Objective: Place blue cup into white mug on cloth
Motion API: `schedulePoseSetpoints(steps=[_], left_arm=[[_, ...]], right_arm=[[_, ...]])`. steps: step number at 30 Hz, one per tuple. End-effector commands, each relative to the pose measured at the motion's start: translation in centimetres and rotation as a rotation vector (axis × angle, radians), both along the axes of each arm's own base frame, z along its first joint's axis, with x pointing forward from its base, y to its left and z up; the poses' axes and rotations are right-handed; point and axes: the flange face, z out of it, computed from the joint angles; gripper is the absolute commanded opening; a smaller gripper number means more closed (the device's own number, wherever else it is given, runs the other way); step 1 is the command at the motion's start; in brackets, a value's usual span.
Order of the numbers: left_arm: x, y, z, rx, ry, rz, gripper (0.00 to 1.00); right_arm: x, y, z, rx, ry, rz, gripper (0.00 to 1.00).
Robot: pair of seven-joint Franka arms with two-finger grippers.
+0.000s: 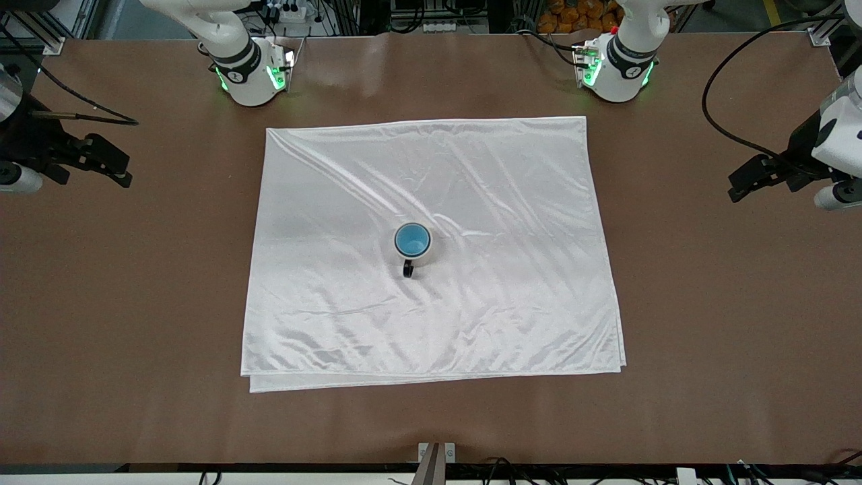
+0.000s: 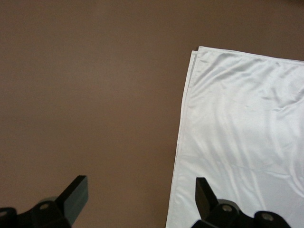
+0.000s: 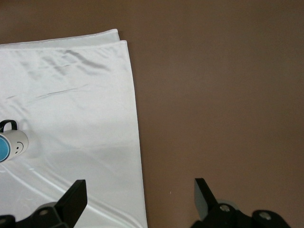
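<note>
Blue cup (image 1: 412, 239) inside white mug (image 1: 423, 254), fingers (image 3: 73, 199) well apart.

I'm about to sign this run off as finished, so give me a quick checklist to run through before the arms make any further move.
1. Blue cup sits inside the white mug: ok.
2. Mug upright on the cloth, handle toward the front camera: ok.
3. Left end effector open, empty, over bare table at its own end: ok.
4. Right end effector open, empty, over bare table at its own end: ok.
5. Cloth lying flat, folded double: ok, though wrinkled.
6. Cup seated fully down in the mug: cannot tell.
</note>
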Motion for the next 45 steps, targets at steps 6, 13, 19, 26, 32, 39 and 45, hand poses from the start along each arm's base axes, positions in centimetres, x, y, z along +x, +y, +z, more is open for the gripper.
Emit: schedulePoseSetpoints(steps=[6, 13, 19, 26, 32, 39, 45], left_arm=[[-0.9, 1.7, 0.7, -0.017, -0.022, -0.038, 1.0], [-0.8, 1.8, 0.7, -0.016, -0.022, -0.085, 1.0], [-0.8, 1.0, 1.2, -0.016, -0.03, -0.087, 1.0], [-1.0, -0.2, 1.8, -0.016, -0.024, -0.107, 1.0], [-1.1, -0.9, 1.8, -0.018, -0.023, -0.122, 1.0], [-1.1, -1.3, 2.0, -0.024, -0.026, -0.126, 1.0], [-1.1, -1.3, 2.0, -0.024, -0.026, -0.126, 1.0]], right_arm=[[-0.8, 0.1, 0.3, -0.013, 0.024, -0.013, 1.0], [-0.7, 0.1, 0.6, -0.014, 0.015, -0.01, 1.0], [-0.8, -0.1, 0.6, -0.013, 0.015, -0.015, 1.0], [-0.8, -0.3, 0.6, -0.011, 0.015, -0.016, 1.0], [-0.7, -0.3, 0.7, 0.0, 0.008, -0.018, 1.0], [-0.4, -0.1, 0.6, 0.004, -0.003, -0.008, 1.0], [-0.4, -0.1, 0.5, 0.005, -0.003, 0.001, 1.0]])
